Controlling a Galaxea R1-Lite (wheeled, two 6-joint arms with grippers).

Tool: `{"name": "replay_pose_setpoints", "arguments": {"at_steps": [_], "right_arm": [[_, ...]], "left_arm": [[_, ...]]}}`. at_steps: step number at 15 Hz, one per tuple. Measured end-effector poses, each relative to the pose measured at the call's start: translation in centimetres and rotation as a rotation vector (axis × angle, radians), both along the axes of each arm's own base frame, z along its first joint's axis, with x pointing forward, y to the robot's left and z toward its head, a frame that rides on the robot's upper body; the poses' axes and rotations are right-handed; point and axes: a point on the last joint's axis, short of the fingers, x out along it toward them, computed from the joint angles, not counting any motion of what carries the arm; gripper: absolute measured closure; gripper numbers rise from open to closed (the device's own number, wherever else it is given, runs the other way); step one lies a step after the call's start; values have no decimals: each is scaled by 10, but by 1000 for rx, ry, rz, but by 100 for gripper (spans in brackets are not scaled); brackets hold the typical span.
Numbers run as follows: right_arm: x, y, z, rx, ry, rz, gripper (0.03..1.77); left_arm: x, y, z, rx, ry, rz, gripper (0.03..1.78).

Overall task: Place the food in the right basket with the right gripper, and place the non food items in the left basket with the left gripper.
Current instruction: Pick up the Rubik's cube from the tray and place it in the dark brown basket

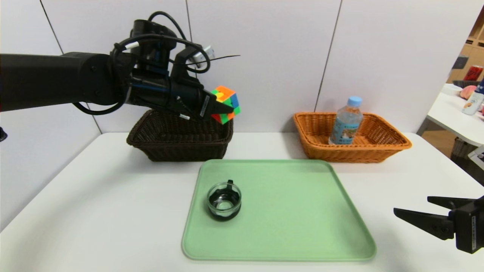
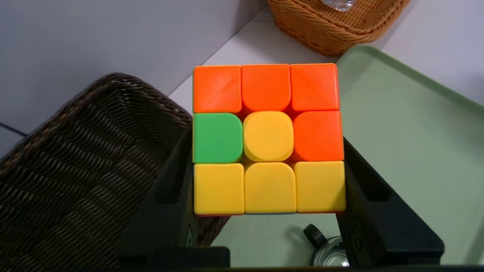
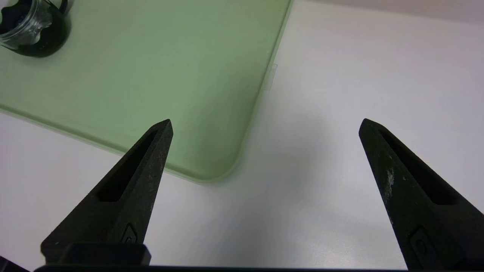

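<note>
In the head view, a green tray (image 1: 280,211) lies on a white surface (image 1: 113,211), with bare surface to its left and a narrower strip to its right. Behind it, near its far edge, stand a dark brown basket (image 1: 185,147) on the left and an orange-brown basket (image 1: 351,155) on the right, well apart, with a wall (image 1: 264,64) behind them. The left gripper (image 1: 223,107) is raised over the right part of the dark basket, its fingers pinching a colorful puzzle cube (image 1: 226,104). A water bottle (image 1: 346,122) with a blue cap leans inside the orange-brown basket. A glass cup (image 1: 224,200) with a black holder and handle sits on the left part of the tray. The right gripper (image 1: 412,204) hangs to the right of the tray, its fingers spread.

In the left wrist view, the fingers press on two opposite sides of the cube. The face toward the camera has orange, yellow and one green square, a pattern the head view does not show. The dark basket's woven inside shows no items in the part in sight.

In the right wrist view, the fingers stand wide apart with nothing between them, above a rounded tray corner and bare surface. A small clear tab (image 3: 270,76) shows at the tray's edge.
</note>
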Motion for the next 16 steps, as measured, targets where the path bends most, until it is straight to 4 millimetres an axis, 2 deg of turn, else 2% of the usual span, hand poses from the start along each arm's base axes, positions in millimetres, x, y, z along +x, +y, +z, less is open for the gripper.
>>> {"name": "replay_pose_setpoints", "arguments": {"at_steps": [3,7,12,16], "right_arm": [[1,0,0,0,1,1,10],[3,1,-1,-1,5,7,10],[4,1,-1,-1,8,8,10],[6,1,0,-1,7,8,10]], "left_arm": [[10,28,0,10,2,112,82],[30,55,-20,49,48,234,82],[60,67,-57,86,124,299,82],[77,68,-74,84,125,309,82]]}}
